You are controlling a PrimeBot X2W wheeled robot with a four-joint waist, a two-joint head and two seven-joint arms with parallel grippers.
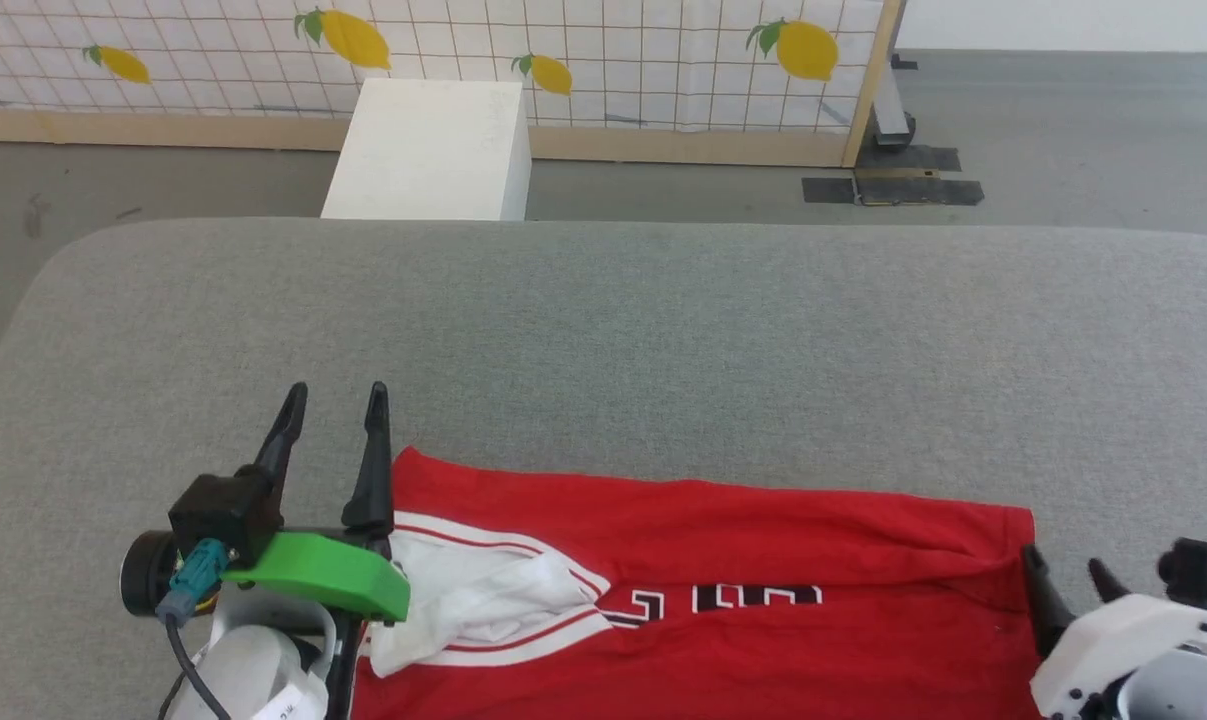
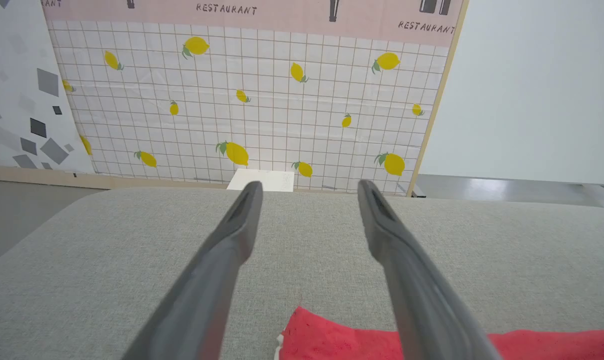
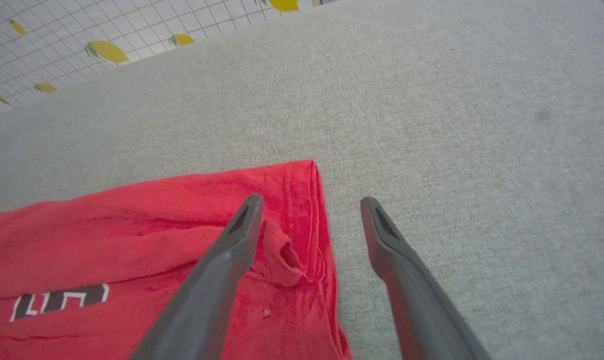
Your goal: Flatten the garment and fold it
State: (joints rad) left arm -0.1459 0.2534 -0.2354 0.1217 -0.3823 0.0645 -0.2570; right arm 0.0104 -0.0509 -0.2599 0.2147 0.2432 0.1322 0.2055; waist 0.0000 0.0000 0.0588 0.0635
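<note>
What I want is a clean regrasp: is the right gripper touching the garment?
No. In the right wrist view the open right gripper straddles an edge of the garment, one finger overlapping it; it is hovering, not resting.

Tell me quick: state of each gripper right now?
Left gripper: open, holding nothing, at the garment corner.
Right gripper: open, holding nothing, at the garment's opposite edge.

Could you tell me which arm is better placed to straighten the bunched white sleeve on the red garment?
Left, most likely. The left gripper stands open right beside the white sleeve at the left end of the garment, while the right gripper, also open, sits at the opposite edge.
</note>
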